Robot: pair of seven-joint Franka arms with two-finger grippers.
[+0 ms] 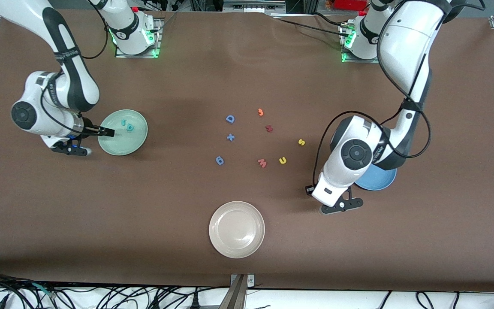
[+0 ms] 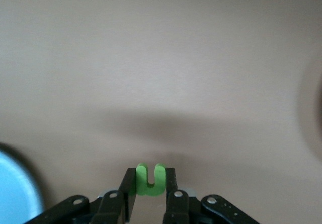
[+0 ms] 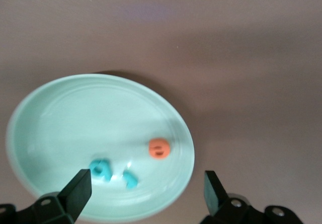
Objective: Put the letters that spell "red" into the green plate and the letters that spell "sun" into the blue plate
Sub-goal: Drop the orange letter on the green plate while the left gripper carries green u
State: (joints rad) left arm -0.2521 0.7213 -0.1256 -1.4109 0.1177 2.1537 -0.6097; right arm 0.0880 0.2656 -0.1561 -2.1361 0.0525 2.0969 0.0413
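Right gripper point(image 3: 146, 191) spread wide over green plate point(image 1: 137, 139): "red" letters point(image 3: 128, 166) inside. Left gripper point(image 2: 150, 196) near blue plate point(image 1: 382, 180), clamped on green "n" point(image 2: 149, 179), ready to drop it.

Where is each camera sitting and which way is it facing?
Front: high across the table, facing both arms and their bases.
Left wrist: on that arm, looking down at the table; left tool shut on green letter.
Right wrist: on that arm, looking down into the green plate; right tool open.
Front and right wrist share the green plate.
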